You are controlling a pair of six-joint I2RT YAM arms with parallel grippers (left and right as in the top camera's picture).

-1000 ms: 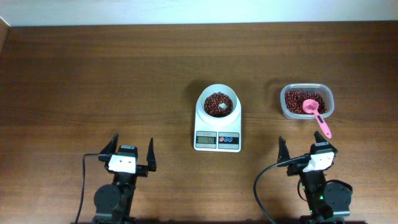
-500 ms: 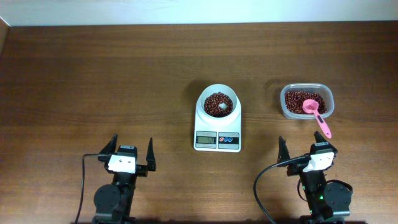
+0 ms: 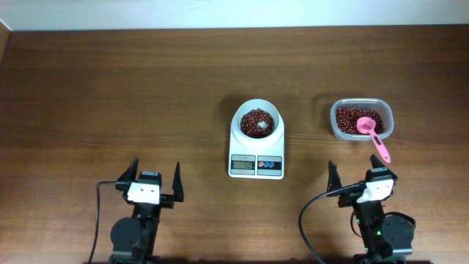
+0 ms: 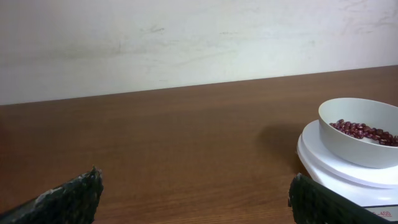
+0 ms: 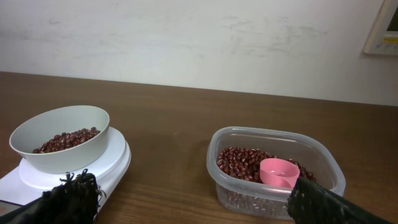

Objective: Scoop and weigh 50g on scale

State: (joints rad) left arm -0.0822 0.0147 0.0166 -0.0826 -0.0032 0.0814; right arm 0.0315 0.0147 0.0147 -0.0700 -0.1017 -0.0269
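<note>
The white scale (image 3: 256,149) stands mid-table with a round white bowl (image 3: 240,117) on it, holding red beans (image 3: 257,122). A pink scoop (image 3: 372,136) rests in the clear tub (image 3: 331,122) of beans at the right, its handle hanging over the near rim. My left gripper (image 3: 155,174) sits open near the front edge, left of the scale. My right gripper (image 3: 357,174) is open too, just in front of the tub. In the right wrist view the bowl (image 5: 62,155) and the scoop (image 5: 278,171) lie beyond the empty gripper (image 5: 191,186). The left gripper (image 4: 195,186) is empty.
Bare brown tabletop stretches across the left and back (image 3: 110,88). A pale wall (image 4: 186,43) rises behind the table's far edge. A black cable (image 3: 311,220) loops beside the right arm's base.
</note>
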